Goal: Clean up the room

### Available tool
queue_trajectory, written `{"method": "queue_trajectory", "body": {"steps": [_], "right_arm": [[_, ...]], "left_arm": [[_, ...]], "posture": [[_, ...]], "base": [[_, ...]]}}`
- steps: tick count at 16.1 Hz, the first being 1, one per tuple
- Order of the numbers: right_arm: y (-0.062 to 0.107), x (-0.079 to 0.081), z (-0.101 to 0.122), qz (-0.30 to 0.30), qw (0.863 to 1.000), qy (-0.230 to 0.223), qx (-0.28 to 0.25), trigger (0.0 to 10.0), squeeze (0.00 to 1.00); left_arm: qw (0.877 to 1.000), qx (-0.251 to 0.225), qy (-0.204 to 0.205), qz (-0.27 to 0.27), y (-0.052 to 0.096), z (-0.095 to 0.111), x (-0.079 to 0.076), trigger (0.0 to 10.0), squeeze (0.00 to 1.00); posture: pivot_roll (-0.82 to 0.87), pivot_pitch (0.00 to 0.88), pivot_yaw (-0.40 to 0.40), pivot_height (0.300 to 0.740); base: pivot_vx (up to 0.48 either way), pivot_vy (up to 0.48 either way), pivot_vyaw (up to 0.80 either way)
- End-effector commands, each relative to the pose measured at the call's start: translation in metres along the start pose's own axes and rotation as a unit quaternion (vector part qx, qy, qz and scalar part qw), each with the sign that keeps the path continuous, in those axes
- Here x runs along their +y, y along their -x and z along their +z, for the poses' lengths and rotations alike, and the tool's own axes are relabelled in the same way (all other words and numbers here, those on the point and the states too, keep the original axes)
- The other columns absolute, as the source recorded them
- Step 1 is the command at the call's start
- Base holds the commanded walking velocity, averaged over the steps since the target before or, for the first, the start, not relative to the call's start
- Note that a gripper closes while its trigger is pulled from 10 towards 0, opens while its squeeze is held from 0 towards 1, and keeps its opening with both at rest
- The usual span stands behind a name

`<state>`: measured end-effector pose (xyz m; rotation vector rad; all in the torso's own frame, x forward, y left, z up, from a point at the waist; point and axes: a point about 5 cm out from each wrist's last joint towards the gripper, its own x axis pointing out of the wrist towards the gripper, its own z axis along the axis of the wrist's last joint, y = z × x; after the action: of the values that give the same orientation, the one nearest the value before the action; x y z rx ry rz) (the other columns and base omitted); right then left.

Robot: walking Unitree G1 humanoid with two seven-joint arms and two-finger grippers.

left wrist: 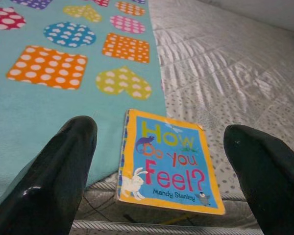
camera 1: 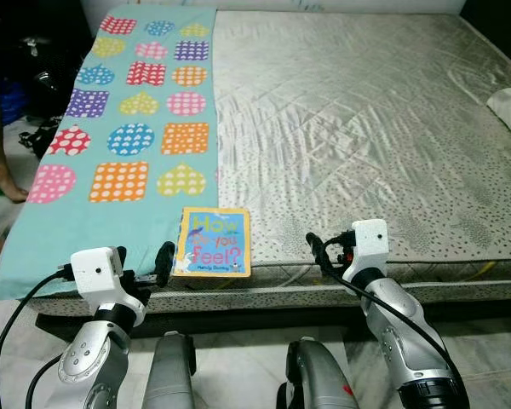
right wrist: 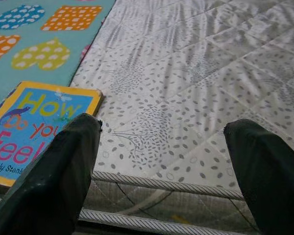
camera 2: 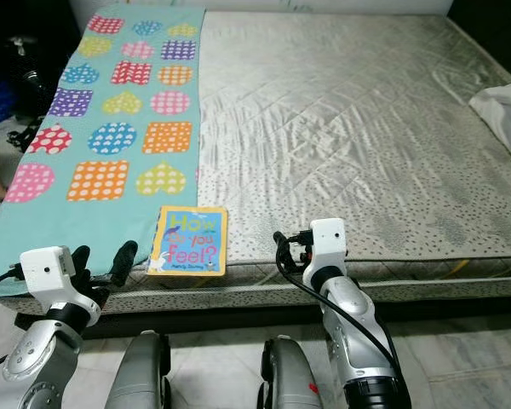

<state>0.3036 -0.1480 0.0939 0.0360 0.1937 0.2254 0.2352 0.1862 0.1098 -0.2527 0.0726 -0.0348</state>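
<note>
Left claw (camera 1: 142,266), at 7 o'clock: fingers wide apart, empty, aimed at picture book (camera 1: 211,242) on mattress (camera 1: 366,128) edge, overlapping teal blanket (camera 1: 111,213). Right claw (camera 1: 319,247), 5 o'clock: spread, empty. Step: approach. Next: close on book.

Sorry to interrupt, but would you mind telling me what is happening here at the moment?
The robot stands at the foot of a bare mattress. A children's book lies at the near edge, partly on a teal blanket with coloured shapes. The left gripper is open and lined up on the book without touching it. The right gripper hovers open over the mattress edge beside the book. Nothing is held yet.
</note>
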Motion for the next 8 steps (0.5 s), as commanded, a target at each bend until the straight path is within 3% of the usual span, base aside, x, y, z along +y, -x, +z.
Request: {"method": "queue_trajectory", "body": {"steps": [1,8], "right_arm": [[0.0002,-0.0015,-0.0008,0.000,1.000,-0.003,0.002,10.0,0.00],[-0.0004,-0.0014,-0.0009,-0.001,1.000,-0.006,0.003,10.0,0.00]], "left_arm": [[1.000,-0.006,-0.004,-0.003,0.0014,0.0036,-0.0003,10.0,0.00],[1.000,-0.003,-0.004,-0.005,0.0008,0.0036,0.0001,10.0,0.00]], "posture": [[0.03,0.208,-0.036,0.625],[0.03,0.220,-0.034,0.625]], "base": [[0.000,0.000,0.00],[0.000,0.000,0.00]]}}
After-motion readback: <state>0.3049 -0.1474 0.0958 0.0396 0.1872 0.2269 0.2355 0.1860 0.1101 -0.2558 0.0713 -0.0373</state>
